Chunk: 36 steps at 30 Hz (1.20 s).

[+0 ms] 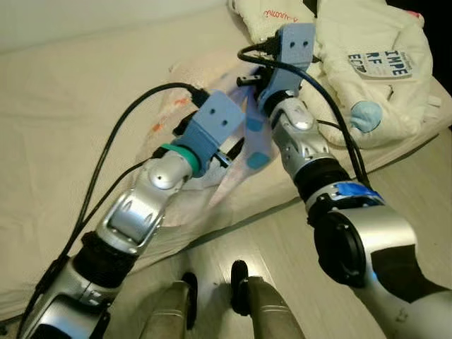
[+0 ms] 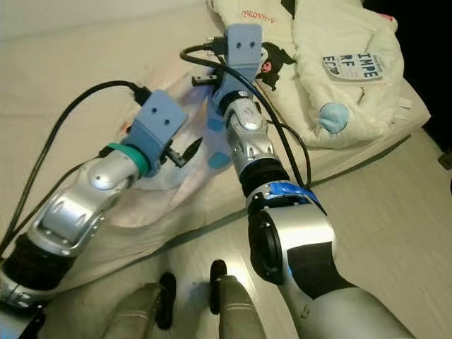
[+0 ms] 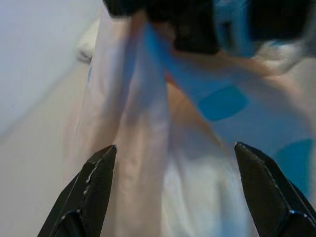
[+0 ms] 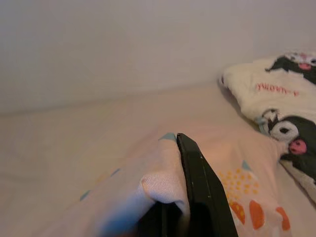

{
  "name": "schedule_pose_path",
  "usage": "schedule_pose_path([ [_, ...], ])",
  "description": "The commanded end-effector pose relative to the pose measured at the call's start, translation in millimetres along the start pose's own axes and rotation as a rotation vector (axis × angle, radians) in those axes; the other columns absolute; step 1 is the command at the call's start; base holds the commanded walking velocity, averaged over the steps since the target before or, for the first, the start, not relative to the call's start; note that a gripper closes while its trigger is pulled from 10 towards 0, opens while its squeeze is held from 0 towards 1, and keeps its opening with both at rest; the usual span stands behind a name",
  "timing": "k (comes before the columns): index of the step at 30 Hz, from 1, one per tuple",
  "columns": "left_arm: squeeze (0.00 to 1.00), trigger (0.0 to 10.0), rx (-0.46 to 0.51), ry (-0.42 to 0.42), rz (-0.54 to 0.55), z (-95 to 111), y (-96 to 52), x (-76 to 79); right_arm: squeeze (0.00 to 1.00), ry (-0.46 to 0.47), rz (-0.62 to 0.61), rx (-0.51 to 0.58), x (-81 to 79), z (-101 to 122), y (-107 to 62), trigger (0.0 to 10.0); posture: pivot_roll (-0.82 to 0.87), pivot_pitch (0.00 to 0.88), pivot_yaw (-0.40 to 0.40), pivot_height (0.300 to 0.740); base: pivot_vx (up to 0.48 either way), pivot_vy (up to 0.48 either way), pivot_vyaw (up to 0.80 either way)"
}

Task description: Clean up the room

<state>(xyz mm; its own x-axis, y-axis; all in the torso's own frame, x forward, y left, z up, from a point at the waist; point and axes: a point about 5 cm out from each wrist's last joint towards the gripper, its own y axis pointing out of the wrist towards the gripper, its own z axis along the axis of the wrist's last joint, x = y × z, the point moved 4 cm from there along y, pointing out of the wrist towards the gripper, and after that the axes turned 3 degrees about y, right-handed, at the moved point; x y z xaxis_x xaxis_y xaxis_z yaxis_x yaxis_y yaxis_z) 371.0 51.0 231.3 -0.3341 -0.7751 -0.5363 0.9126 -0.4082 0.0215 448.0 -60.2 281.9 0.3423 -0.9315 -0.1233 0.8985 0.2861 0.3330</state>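
Head views: right gripper (image 2: 212,79) is raised over the cream bed sheet (image 1: 78,106), clenched on a fold of the thin pale-pink cloth with blue and orange patches (image 2: 212,141). The cloth hangs from it down toward the mattress edge. Left gripper (image 2: 185,152) sits just beside the hanging cloth, lower down. Cream plush garment with cartoon prints and a blue pompom (image 1: 374,78) lies crumpled at the head of the bed, untouched.

Left wrist view: both black fingers (image 3: 94,182) are spread apart with nothing between them; the pink cloth hangs ahead of them, blurred.

Right wrist view: black finger (image 4: 200,187) pinches a bunched edge of the cloth, the rest draping onto the sheet. A white throw with black cartoon faces (image 4: 281,108) lies near.

Progress, my read: early. One cloth lifted, neither folded nor put away. Left gripper has no hold on it yet. Plush garment and throw remain to tidy.
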Motion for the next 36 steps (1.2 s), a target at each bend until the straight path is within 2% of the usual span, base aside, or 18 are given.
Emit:
schedule_pose_path([
  [1, 0.00, 10.0, -0.018, 0.035, -0.026, -8, 4.5, 9.8, 0.00, 0.018, 0.023, 0.050, -5.4, 6, -0.9, 10.0, -0.01, 0.227, 0.037, 0.740, 0.000, 0.000, 0.00],
  [7, 0.00, 10.0, -0.023, 0.044, -0.027, -10, 9.9, 13.4, 0.00, 0.022, 0.044, 0.063, -11.1, 8, -0.9, 10.0, -0.02, 0.226, 0.040, 0.740, 0.000, 0.000, 0.00],
  [12, 0.00, 10.0, -0.011, 0.041, 0.058, -9, 19.6, 8.4, 0.00, 0.037, 0.075, 0.077, -19.2, 11, -0.7, 10.0, -0.03, 0.222, 0.040, 0.740, 0.000, 0.000, 0.00],
  [15, 0.00, 10.0, -0.029, 0.025, 0.252, -11, 25.8, -16.3, 0.00, 0.054, 0.110, 0.077, -28.4, 9, -3.4, 10.0, -0.03, 0.223, 0.041, 0.740, 0.000, 0.000, 0.00],
  [16, 0.00, 10.0, -0.029, 0.025, 0.252, -11, 25.8, -16.3, 0.00, 0.054, 0.110, 0.077, -28.4, 9, -3.4, 10.0, -0.03, 0.223, 0.041, 0.740, 0.000, 0.000, 0.00],
  [18, 0.00, 10.0, -0.035, 0.025, 0.328, -13, 26.0, -30.5, 0.00, 0.055, 0.118, 0.076, -30.7, 7, -5.5, 10.0, -0.03, 0.224, 0.042, 0.740, 0.000, 0.000, 0.00],
  [19, 0.00, 10.0, -0.035, 0.025, 0.328, -13, 26.0, -30.5, 0.00, 0.055, 0.118, 0.076, -30.7, 7, -5.5, 10.0, -0.03, 0.224, 0.042, 0.740, 0.000, 0.000, 0.00],
  [20, 0.00, 10.0, -0.033, 0.034, 0.360, -12, 24.7, -38.5, 0.00, 0.053, 0.116, 0.072, -30.2, 5, -7.0, 10.0, -0.03, 0.225, 0.043, 0.740, 0.000, 0.000, 0.00],
  [23, 0.00, 10.0, -0.025, 0.037, 0.377, -12, 22.2, -48.2, 0.00, 0.044, 0.098, 0.056, -26.0, 0, -10.4, 10.0, -0.03, 0.226, 0.045, 0.740, 0.000, 0.000, 0.00],
  [26, 0.00, 10.0, -0.025, 0.037, 0.377, -12, 22.2, -48.2, 0.00, 0.044, 0.098, 0.056, -26.0, 0, -10.4, 10.0, -0.03, 0.226, 0.045, 0.740, 0.000, 0.000, 0.00],
  [29, 0.00, 10.0, -0.011, 0.030, 0.334, -13, 16.7, -50.9, 0.00, 0.037, 0.077, 0.046, -17.7, -6, -17.2, 10.0, -0.03, 0.231, 0.048, 0.740, 0.000, 0.000, 0.00],
  [31, 0.00, 10.0, -0.010, 0.018, 0.271, -17, 10.4, -37.4, 0.00, 0.044, 0.078, 0.057, -15.1, -7, -24.9, 10.0, -0.03, 0.230, 0.050, 0.740, 0.000, 0.000, 0.00],
  [32, 0.00, 10.0, -0.010, 0.018, 0.271, -17, 10.4, -37.4, 0.00, 0.044, 0.078, 0.057, -15.1, -7, -24.9, 10.0, -0.03, 0.230, 0.050, 0.740, 0.000, 0.000, 0.00],
  [33, 0.00, 10.0, -0.005, 0.007, 0.242, -18, 10.0, -27.6, 0.00, 0.048, 0.084, 0.062, -16.6, -6, -26.6, 10.0, -0.03, 0.229, 0.049, 0.740, 0.000, 0.000, 0.00],
  [36, 0.00, 10.0, -0.001, 0.000, 0.228, -18, 10.4, -21.5, 0.00, 0.050, 0.089, 0.065, -17.9, -5, -27.5, 10.0, -0.03, 0.229, 0.049, 0.740, 0.000, 0.000, 0.00],
])
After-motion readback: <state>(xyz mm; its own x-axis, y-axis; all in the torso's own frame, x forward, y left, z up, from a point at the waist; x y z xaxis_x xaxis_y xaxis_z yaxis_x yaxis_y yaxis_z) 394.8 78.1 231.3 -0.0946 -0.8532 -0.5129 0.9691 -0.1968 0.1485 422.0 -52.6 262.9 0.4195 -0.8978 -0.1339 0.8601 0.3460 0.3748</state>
